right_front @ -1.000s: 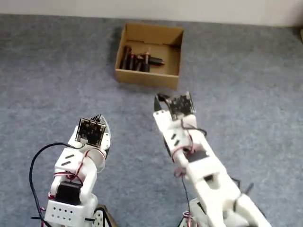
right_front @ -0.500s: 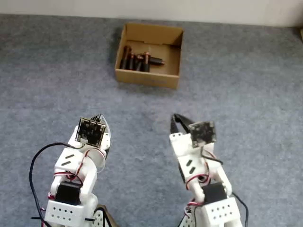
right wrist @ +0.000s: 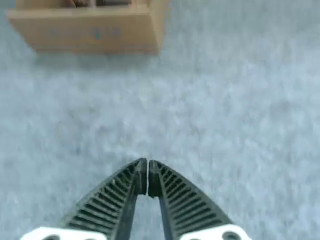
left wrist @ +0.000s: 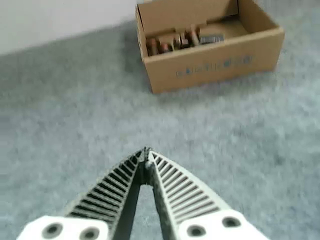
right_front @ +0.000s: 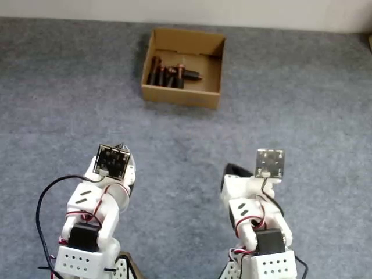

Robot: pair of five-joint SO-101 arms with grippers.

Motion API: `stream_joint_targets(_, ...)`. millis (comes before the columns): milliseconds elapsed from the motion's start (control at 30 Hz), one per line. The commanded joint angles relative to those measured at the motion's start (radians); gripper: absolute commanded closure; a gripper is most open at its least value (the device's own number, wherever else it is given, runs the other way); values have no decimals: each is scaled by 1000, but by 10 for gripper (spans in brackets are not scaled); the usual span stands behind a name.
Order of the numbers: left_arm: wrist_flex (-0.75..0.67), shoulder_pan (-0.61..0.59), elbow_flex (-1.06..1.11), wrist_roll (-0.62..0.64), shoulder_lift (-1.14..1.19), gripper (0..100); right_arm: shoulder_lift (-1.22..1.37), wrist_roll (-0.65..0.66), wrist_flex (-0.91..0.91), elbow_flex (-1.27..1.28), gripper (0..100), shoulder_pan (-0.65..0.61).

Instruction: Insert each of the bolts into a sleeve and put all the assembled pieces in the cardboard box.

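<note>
Near the table's point(right_front: 290, 104) front edge the left gripper point(left wrist: 146, 155) and right gripper point(right wrist: 147, 167) each sit pinched tip to tip, holding nothing — by the far edge, one cardboard box point(right_front: 181, 96) holds roughly five assembled pieces point(right_front: 171, 74), clustered together.

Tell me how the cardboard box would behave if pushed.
The cardboard box is open-topped with thin walls, so it probably flexes when squeezed. Holding few assembled pieces, it likely slides rather than tips, though the textured grey surface may drag.

Right hand point(right wrist: 148, 162), once near the cardboard box point(right_front: 180, 96), now back by its own base (fingers together).
</note>
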Motion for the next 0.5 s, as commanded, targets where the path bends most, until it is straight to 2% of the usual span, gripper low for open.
stream_joint_targets(0, 146, -13, 19, -3, -7, 994, -7, -14, 54, 53, 995, 10)
stream_joint_targets(100, 258, -13, 19, -6, -7, 994, 5, -11, 68, 143, 995, 12)
stream_joint_targets(367, 545, -13, 19, -6, -7, 994, -7, -11, 306, 166, 995, 16)
stream_joint_targets(467, 562, -44, 19, -8, -7, 994, -7, -11, 306, 156, 995, 16)
